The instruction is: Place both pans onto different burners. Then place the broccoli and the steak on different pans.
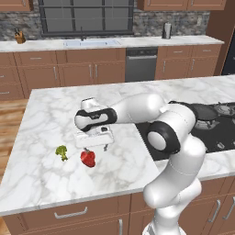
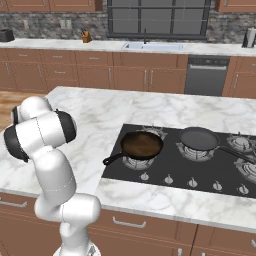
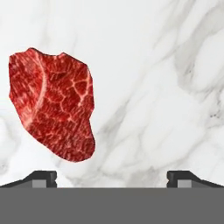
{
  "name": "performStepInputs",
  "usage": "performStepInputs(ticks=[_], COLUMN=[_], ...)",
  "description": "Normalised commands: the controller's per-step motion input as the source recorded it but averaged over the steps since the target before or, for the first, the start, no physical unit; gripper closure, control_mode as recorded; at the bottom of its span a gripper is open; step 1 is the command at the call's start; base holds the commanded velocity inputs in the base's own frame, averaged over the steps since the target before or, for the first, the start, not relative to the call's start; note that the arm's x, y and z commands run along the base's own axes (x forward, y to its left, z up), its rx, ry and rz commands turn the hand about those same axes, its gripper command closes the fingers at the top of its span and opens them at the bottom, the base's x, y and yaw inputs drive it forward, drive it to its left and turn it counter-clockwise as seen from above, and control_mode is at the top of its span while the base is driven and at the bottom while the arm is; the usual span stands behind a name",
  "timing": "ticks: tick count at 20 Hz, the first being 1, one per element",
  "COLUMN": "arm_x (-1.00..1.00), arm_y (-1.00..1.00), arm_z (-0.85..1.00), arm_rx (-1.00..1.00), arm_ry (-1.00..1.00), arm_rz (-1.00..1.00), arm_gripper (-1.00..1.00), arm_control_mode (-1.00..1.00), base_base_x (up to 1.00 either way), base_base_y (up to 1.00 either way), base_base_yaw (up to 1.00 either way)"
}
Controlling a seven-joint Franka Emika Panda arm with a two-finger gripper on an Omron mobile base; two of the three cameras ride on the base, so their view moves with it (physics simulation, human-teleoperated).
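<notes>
I stand at a white marble island surface (image 1: pixel 55 174) in a kitchen of brown wood cabinets, with a sink under a dark window on the far wall. To my right a black glass cooktop (image 2: pixel 165 172) is set into the marble; the rust-brown round pan with a dark inside (image 2: pixel 141 145) sits on the front-left burner (image 2: pixel 134 161), and the near-black round pan (image 2: pixel 199 138) sits on the burner beside it.

The marble's near edge runs well below the food, with bare marble around it.

My claw (image 1: pixel 95 148) hangs spread wide above the small bright red steak chunk (image 1: pixel 88 158), gripping nothing, with one fingertip (image 3: pixel 43 178) beside it. The tiny green broccoli floret (image 1: pixel 61 152) lies just left of the steak.
</notes>
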Motion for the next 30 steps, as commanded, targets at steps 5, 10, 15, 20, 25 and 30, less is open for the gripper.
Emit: performStepInputs(ticks=[5,10,15,20,25,30], arm_x=[-0.03,0.0,0.0,0.0,0.0,0.0], arm_y=[0.15,0.15,0.08,0.08,0.11,0.02], arm_z=[-0.08,-0.09,-0.19,-0.29,-0.09,-0.13], arm_rx=[0.04,0.04,0.02,0.01,0.04,0.01], arm_ry=[-0.07,0.0,-0.04,-0.11,-0.02,-0.07], arm_rz=[0.07,0.07,0.05,0.05,0.05,0.05], arm_gripper=[-1.0,-1.0,-1.0,-1.0,-1.0,-1.0], arm_control_mode=[-1.0,-1.0,-1.0,-1.0,-1.0,-1.0], base_base_x=[0.0,0.0,0.0,0.0,0.0,0.0], base_base_y=[0.0,0.0,0.0,0.0,0.0,0.0], base_base_yaw=[0.0,0.0,0.0,0.0,0.0,0.0])
